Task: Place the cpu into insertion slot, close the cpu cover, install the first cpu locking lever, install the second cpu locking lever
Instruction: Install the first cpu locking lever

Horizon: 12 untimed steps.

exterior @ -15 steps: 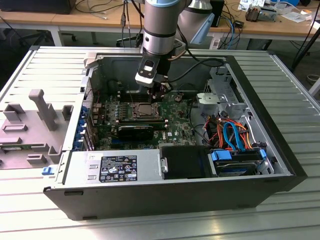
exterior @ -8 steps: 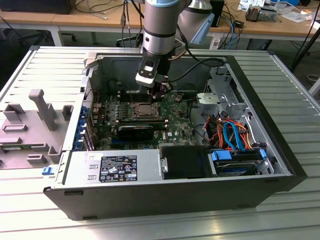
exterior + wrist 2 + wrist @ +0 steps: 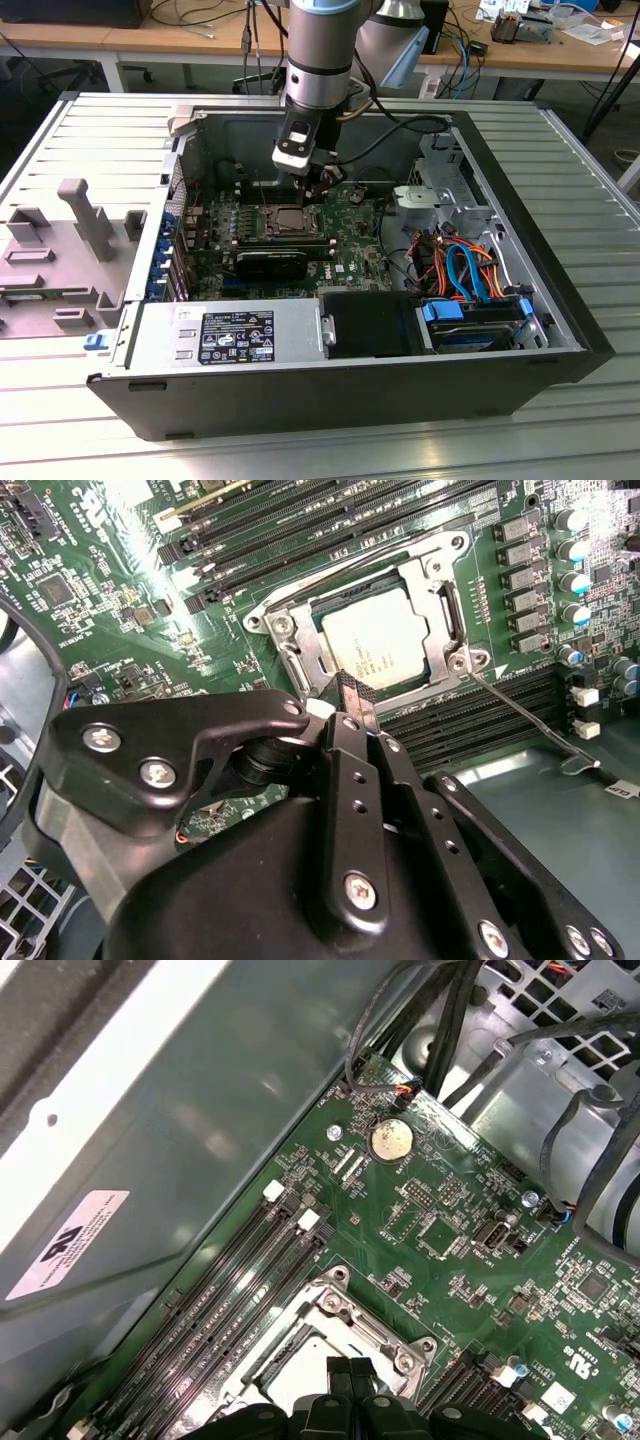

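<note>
In the second wrist view the silver-topped cpu lies in the insertion slot on the green board. The cpu cover lies flat around it as a silver frame. A thin locking lever sticks out loose from the socket's corner over the memory slots. My gripper hovers just above the socket's edge, fingers pressed together with nothing between them. The first wrist view has the same shut fingertips over the socket frame. In the exterior view the gripper hangs inside the open case, just above the insertion slot.
Long black memory slots flank the socket. A black block lies in front of the socket, with a power supply in front of it. Coloured cables fill the case at the exterior view's right. A coin battery sits on the board.
</note>
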Tool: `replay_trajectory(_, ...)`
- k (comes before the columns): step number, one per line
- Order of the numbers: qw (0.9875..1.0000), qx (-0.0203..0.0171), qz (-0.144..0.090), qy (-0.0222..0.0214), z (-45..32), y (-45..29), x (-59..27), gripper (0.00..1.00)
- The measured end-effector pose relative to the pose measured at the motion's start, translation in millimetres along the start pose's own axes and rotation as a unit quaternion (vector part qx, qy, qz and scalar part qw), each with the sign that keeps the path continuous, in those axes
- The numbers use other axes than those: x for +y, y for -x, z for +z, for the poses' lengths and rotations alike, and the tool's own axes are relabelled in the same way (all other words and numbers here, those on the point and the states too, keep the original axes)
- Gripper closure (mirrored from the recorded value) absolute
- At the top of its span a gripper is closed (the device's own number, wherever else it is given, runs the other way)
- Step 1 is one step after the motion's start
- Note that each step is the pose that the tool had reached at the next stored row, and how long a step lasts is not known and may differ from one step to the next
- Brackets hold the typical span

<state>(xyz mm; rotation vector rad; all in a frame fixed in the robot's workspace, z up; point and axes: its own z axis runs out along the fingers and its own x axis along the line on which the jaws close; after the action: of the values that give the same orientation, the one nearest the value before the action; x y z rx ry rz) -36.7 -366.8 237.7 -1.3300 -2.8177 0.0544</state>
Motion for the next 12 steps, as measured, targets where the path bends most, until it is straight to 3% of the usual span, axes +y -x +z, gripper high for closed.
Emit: replay_trajectory(12,1.0000,0.0006,-0.010,0.0008,0.1,0.0,0.0,0.89)
